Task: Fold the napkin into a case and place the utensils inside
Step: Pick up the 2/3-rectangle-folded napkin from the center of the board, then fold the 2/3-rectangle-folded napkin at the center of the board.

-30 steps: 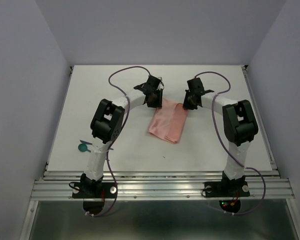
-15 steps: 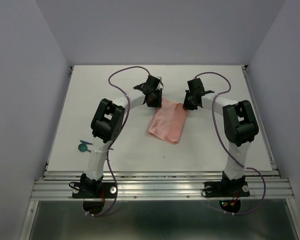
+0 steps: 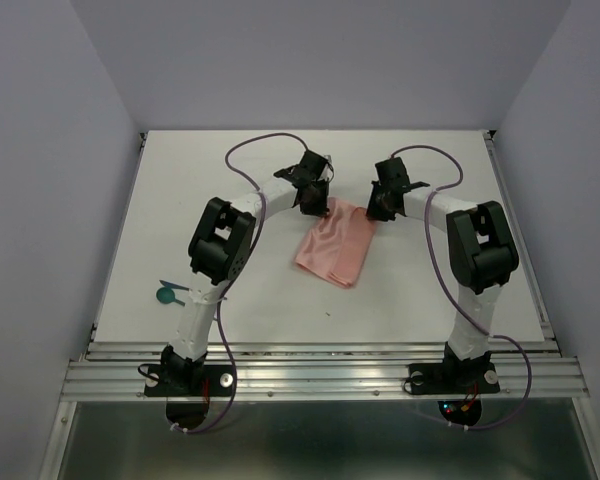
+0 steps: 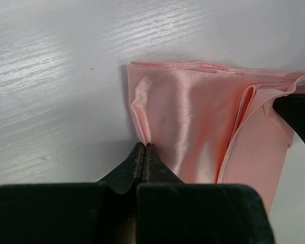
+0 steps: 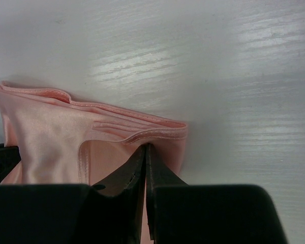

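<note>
- Left gripper (image 4: 143,148), jaws pressed together, pinches the far left corner of the napkin (image 4: 193,127).
- Right gripper (image 5: 145,150) likewise pinches its far right corner.
- The glossy pink cloth lies folded in layers.

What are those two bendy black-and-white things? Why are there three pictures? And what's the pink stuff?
Those are two robot arms, the left arm and the right arm, bolted to a white table. Each ends in a two-finger pincher. The big picture comes from a camera up above, looking down on both arms. The other two come from little cameras on the wrists, so you see each pincher up close. The pink thing is a cloth napkin, folded over on the table. The left gripper is pinched shut on one far corner of it, and the right gripper is pinched shut on the other. Beside the left arm lie green plastic utensils, which nothing is holding.
</note>
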Action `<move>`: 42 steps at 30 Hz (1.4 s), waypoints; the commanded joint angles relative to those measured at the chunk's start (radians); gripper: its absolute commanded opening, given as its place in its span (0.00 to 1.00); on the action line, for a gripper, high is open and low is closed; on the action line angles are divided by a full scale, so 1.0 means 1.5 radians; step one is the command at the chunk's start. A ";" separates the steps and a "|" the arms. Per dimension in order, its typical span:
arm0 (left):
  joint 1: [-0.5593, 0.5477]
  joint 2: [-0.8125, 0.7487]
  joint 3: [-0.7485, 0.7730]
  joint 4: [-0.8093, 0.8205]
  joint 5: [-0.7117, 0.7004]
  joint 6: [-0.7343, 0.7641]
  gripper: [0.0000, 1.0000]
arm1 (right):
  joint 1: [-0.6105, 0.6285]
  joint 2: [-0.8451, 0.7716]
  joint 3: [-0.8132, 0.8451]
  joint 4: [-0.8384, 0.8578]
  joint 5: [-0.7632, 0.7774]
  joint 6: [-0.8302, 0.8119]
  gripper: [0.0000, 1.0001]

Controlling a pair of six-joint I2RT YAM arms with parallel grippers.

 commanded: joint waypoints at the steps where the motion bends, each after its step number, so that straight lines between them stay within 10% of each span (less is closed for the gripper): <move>1: -0.005 -0.040 0.032 -0.027 0.013 -0.003 0.00 | -0.001 -0.010 -0.021 -0.034 0.005 0.010 0.08; 24: -0.017 -0.104 -0.032 0.111 0.242 -0.103 0.00 | -0.001 -0.009 -0.036 -0.029 -0.010 0.076 0.08; 42: -0.041 -0.007 0.014 0.083 0.249 -0.114 0.00 | -0.001 -0.020 -0.070 0.007 -0.045 0.129 0.09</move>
